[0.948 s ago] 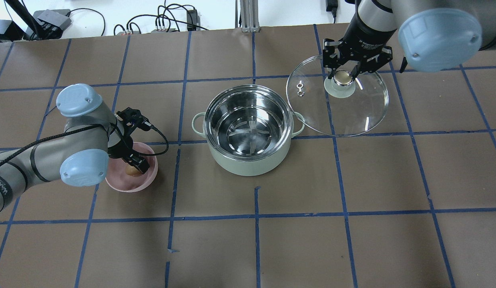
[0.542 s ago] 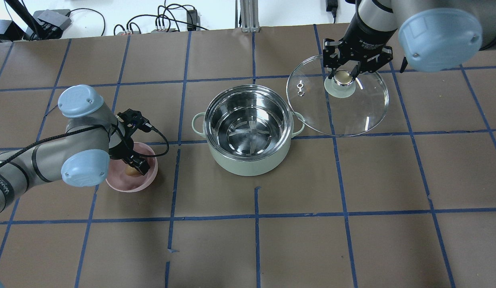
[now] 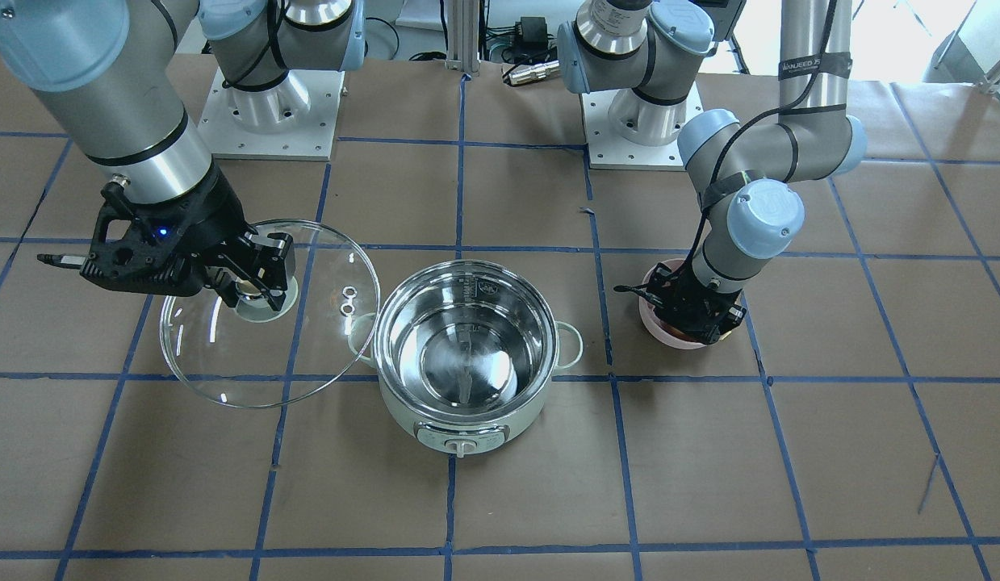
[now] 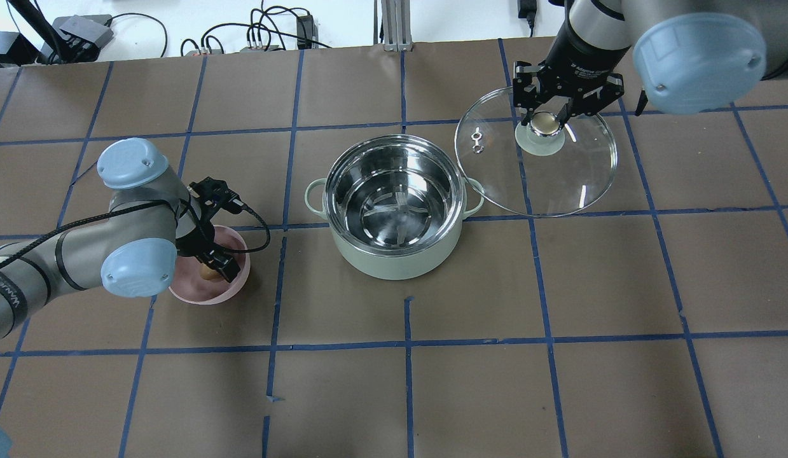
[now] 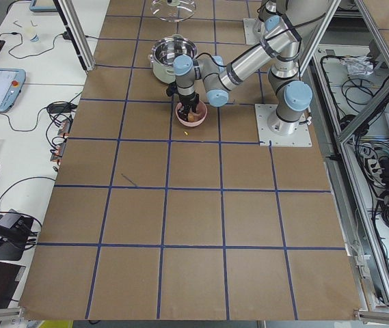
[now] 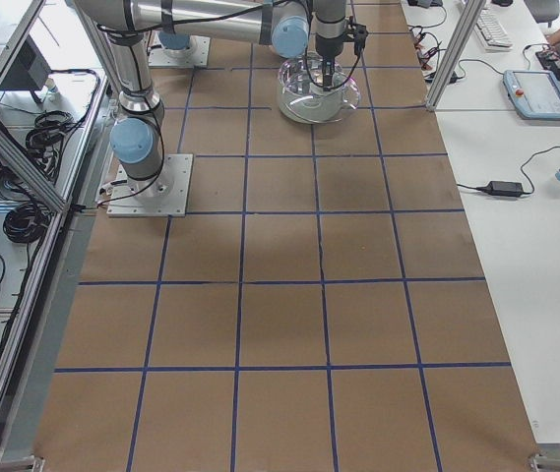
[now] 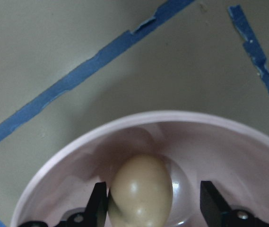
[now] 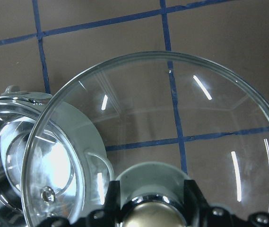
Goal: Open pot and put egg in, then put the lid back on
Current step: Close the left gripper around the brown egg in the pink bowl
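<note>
The mint-green pot [image 4: 394, 264] stands open mid-table, its steel inside empty; it also shows in the front view [image 3: 459, 407]. My right gripper [image 4: 546, 121] is shut on the beige knob [image 4: 545, 123] of the glass lid [image 4: 559, 178] and holds the lid raised beside the pot, overlapping its rim. The lid also shows in the right wrist view [image 8: 172, 123]. The tan egg [image 7: 141, 189] lies in a pink bowl [image 7: 210, 137]. My left gripper [image 7: 155, 198] is open and low in the bowl, one finger on each side of the egg [image 4: 207, 272].
The pink bowl [image 4: 196, 294] sits to the left of the pot on the brown table with blue tape lines. Cables and boxes lie along the table's far edge [image 4: 260, 38]. The robot bases [image 3: 265, 105] stand behind the pot in the front view.
My left arm has shifted slightly and its gripper has sunk a little lower around the egg in the bowl. The right arm and the lid have not moved.
</note>
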Motion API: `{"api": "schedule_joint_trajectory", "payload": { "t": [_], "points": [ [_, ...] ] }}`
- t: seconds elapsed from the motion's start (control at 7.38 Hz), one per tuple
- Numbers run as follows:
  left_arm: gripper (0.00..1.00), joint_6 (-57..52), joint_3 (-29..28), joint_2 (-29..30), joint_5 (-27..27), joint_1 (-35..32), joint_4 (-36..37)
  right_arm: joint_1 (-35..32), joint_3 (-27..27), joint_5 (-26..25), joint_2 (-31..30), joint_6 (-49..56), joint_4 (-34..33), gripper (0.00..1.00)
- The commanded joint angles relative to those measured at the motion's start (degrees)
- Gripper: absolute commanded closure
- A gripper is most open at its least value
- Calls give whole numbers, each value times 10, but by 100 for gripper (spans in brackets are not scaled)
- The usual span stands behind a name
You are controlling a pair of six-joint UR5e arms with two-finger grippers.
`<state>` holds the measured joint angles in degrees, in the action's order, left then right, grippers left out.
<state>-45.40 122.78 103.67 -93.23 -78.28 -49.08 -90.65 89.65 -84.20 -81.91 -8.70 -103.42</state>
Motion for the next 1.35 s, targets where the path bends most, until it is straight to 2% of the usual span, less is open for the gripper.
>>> {"api": "schedule_joint_trajectory", "payload": {
  "t": [0.0,0.27,0.54,0.68,0.95,1.22],
  "points": [
    [27,2,1,5,3,0,0,1,-1,0,0,0,0,67],
    [30,2,1,7,3,1,0,0,0,0,0,0,0,67],
    [63,2,0,7,2,0,0,-1,1,0,0,0,-1,67],
    [74,3,0,7,2,0,0,-1,-1,1,0,0,-1,67],
    [87,3,0,7,1,0,0,0,0,0,0,0,0,67],
    [95,4,-5,5,1,0,-1,0,-1,0,0,0,-1,67]
  ]
}}
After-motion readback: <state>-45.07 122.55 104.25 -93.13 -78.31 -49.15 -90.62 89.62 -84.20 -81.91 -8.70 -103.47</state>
